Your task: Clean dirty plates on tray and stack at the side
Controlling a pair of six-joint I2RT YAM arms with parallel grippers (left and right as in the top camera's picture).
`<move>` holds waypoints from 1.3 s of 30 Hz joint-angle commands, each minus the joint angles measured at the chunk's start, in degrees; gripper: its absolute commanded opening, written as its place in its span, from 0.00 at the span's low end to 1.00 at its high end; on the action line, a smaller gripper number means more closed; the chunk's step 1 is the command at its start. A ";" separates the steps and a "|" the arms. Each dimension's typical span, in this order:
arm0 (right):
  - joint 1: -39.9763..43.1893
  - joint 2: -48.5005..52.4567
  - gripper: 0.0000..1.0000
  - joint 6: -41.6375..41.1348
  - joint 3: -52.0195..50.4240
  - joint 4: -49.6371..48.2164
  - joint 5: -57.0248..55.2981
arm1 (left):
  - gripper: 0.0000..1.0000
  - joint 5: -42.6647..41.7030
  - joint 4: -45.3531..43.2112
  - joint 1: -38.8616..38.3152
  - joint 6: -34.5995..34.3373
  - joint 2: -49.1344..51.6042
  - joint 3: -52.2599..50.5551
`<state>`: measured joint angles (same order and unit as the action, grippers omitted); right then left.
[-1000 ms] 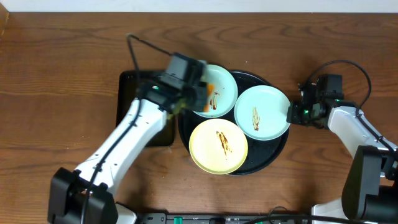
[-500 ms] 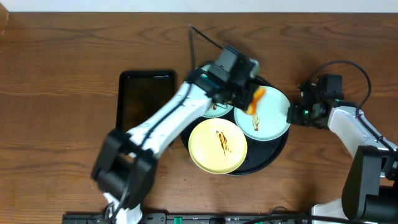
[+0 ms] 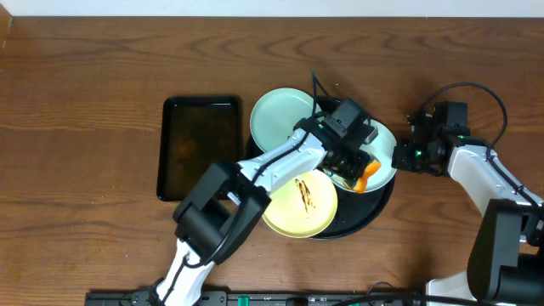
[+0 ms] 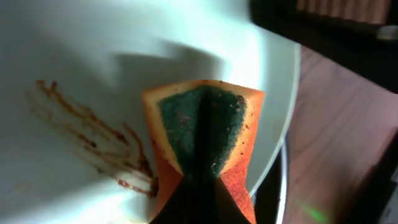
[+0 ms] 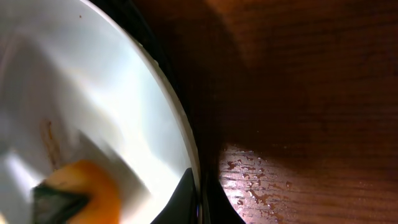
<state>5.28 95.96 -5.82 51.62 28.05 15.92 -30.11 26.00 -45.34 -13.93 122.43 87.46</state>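
Midway toward the bench's right edge, on the tray (image 3: 378,204), right gripper (image 3: 401,155) pinches the blue plate (image 3: 384,143) by its rim; left gripper (image 3: 361,168) clamps the sponge (image 4: 202,124) on it. Plate judged light, stiff, slick: rim grip advisable.

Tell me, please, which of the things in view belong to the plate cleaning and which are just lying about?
In the job: yellow plate, back blue plate, right blue plate, round black tray, sponge in the left gripper, right gripper on that plate's rim.
Lying about: rectangular black tray, wooden table.
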 commanded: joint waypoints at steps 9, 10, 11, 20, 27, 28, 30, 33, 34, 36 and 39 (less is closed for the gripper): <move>-0.04 0.50 0.01 0.09 0.13 1.66 -2.34 | 0.08 23.96 -1.05 0.42 -7.52 1.90 0.94; -0.04 0.50 0.01 0.09 0.13 1.79 -2.34 | 0.08 24.44 -1.09 0.50 -8.17 1.90 0.94; -0.04 0.50 0.01 0.07 0.13 1.95 -2.34 | 0.07 24.72 -1.29 0.70 -8.74 1.90 0.94; -0.04 0.50 0.01 0.09 0.13 3.43 -2.40 | 0.08 24.85 -2.62 2.01 -9.40 0.52 0.96; -0.04 0.50 0.01 0.09 0.13 3.48 -2.38 | 0.08 25.00 -1.42 3.02 -10.82 -4.09 0.96; -0.04 0.50 0.02 0.09 0.11 3.48 -2.36 | 0.08 25.00 -0.68 2.99 -10.82 -4.98 0.96; -0.04 0.50 0.04 0.09 0.13 3.45 -2.36 | 0.08 25.03 1.38 3.02 -10.75 -7.23 0.96; -0.04 0.50 0.07 0.09 0.13 3.41 -2.36 | 0.08 25.03 4.98 3.15 -10.78 -10.47 0.96; -0.04 0.50 0.12 0.09 0.13 3.39 -2.36 | 0.08 25.03 6.38 3.17 -10.78 -11.63 0.96; -0.04 0.50 0.16 0.09 0.13 3.23 -2.34 | 0.08 25.07 8.72 3.26 -10.71 -13.42 0.96; -0.04 0.50 0.20 0.09 0.13 3.02 -2.32 | 0.08 25.99 12.39 3.78 -9.22 -16.00 0.96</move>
<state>5.30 95.98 -5.85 51.96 31.22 14.85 -5.89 35.97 -42.37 -24.16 109.34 88.03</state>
